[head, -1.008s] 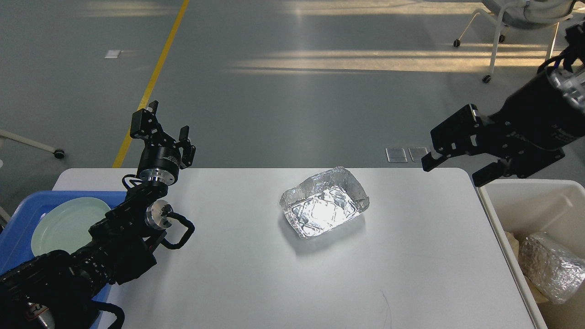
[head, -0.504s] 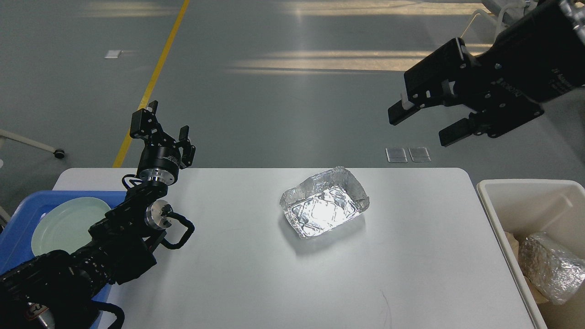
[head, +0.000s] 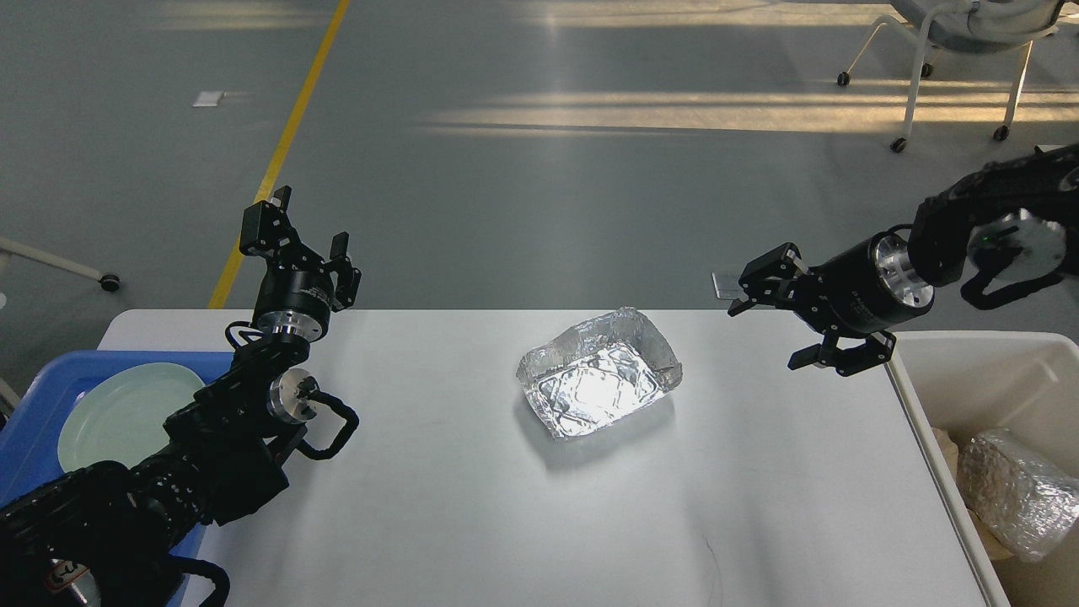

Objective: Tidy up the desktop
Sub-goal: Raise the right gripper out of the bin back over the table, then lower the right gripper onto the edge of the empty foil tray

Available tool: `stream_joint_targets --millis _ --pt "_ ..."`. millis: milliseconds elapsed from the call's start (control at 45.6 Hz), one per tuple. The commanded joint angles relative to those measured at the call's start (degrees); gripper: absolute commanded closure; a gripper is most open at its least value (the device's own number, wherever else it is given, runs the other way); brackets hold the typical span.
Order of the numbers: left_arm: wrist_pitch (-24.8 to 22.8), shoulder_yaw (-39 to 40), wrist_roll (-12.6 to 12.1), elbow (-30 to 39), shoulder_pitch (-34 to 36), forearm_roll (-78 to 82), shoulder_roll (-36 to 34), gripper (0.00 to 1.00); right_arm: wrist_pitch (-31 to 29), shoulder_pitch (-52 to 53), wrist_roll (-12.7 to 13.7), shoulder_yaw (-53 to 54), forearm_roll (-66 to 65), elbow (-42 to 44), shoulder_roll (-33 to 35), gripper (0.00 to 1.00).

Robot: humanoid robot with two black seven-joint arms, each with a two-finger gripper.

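Observation:
The white desktop fills the lower part of the head view. A crumpled foil tray lies open side up a little right of its middle. My left gripper is open and empty, raised over the desktop's far left corner. My right gripper is open and empty, well above the desktop's far right part, to the right of the foil tray and apart from it.
A blue plastic tray with a pale green plate sits at the left edge. A deep off-white bin at the right holds crumpled foil. A chair stands on the floor at the far right.
My right arm has swung down from high over the floor to well above the desktop's right part, its gripper still open. The left arm and the foil tray have not moved.

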State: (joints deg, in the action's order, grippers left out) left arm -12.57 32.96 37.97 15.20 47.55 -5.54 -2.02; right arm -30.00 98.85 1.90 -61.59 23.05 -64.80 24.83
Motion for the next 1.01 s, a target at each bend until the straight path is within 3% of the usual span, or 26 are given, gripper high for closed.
stream_joint_targets --millis 0,131,285,570,855,986 --pt "0.0 0.0 0.0 0.0 0.0 0.0 0.0 0.00 7.0 -8.5 0.1 3.4 6.5 3.4 -2.1 0.07" --pt "0.0 0.0 0.0 0.0 0.0 0.0 0.0 0.00 13.3 -15.3 0.6 8.4 8.1 6.0 -3.7 0.07" --pt "0.0 0.0 0.0 0.0 0.0 0.0 0.0 0.00 16.5 -22.2 2.0 15.8 8.7 7.3 -3.8 0.07" --pt "0.0 0.0 0.0 0.0 0.0 0.0 0.0 0.00 25.3 -31.1 2.1 25.3 8.4 8.6 -6.5 0.08" --pt "0.0 0.0 0.0 0.0 0.0 0.0 0.0 0.00 26.5 -33.1 2.1 28.9 8.6 13.3 -9.6 0.10" --pt "0.0 0.0 0.0 -0.1 0.0 0.0 0.0 0.00 26.7 -33.2 3.4 30.9 8.5 15.7 -10.0 0.10"
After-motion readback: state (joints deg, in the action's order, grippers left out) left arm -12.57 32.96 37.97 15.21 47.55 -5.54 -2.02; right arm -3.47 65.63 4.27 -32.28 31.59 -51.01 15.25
